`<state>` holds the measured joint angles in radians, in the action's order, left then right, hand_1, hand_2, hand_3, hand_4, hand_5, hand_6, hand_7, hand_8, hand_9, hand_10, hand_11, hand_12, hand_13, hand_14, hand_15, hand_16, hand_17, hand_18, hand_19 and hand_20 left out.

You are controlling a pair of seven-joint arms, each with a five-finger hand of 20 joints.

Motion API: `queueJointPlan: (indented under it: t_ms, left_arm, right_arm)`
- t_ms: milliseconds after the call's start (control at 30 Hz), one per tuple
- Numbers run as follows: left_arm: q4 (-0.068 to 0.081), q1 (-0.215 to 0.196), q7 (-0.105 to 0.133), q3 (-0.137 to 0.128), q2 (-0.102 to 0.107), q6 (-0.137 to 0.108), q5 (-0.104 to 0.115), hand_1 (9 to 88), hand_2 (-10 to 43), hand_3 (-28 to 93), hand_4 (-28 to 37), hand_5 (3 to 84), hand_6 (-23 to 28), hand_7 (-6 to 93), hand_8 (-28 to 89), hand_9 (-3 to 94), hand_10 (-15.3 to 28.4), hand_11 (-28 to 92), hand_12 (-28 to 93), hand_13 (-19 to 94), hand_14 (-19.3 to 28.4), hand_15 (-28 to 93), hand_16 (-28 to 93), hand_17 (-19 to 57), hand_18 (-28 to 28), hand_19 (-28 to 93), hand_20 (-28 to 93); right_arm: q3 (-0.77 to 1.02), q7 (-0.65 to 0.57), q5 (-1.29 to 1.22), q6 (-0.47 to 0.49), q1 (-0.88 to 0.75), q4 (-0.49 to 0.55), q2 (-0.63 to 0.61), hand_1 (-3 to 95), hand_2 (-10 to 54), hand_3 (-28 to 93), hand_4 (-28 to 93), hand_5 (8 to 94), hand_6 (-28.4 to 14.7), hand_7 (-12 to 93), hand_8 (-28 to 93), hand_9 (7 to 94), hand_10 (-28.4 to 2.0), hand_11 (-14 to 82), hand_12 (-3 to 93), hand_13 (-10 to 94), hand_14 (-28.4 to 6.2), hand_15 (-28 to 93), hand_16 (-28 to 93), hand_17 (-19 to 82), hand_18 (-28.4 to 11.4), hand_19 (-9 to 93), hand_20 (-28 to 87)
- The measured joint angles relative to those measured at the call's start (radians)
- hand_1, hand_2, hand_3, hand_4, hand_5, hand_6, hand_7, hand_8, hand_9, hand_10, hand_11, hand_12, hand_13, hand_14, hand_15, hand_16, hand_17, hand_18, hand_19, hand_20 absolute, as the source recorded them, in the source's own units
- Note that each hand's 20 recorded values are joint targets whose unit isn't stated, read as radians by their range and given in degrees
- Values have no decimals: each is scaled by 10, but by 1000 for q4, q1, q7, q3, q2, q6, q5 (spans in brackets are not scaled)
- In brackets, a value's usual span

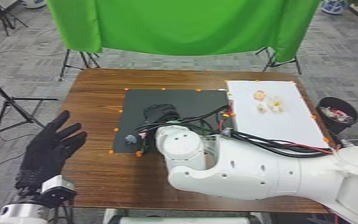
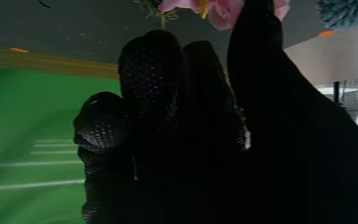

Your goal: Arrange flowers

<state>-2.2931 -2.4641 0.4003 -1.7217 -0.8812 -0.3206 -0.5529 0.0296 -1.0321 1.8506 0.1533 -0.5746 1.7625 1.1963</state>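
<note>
Flower (image 2: 224,16), pink, shows partly behind right robot hand (image 1: 162,111), whose grip I cannot tell.

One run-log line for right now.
right hand over black mat, near pink flower | left hand open, left of mat | flowers on white sheet

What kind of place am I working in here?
Probably a lab or studio corner: a green cloth hangs behind the table, a tripod stands on the carpet, and orange markers edge the black mat.
</note>
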Motion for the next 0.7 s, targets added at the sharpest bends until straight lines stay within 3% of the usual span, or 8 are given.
queueJointPlan:
  t_ms: [333,700]
  left_arm:
    - [0,-7,14,10,15,-3,9,300,58,625,-196,343,85,77,-71,310,193,265,111,217,276,561,-120,-74,284,525,-6]
    - [-6,-41,66,10,49,-28,39,299,59,626,-196,343,85,77,-70,310,194,262,112,216,276,560,-120,-73,284,527,-9]
  right_arm:
    - [31,-3,-42,2,1,26,-7,483,-95,759,-257,567,-91,190,-98,608,-202,251,158,705,-107,694,143,544,-142,932,291]
    - [69,1,-76,-2,53,53,-31,479,-95,759,-248,566,-92,185,-95,604,-204,243,158,701,-112,705,120,543,-144,932,293]
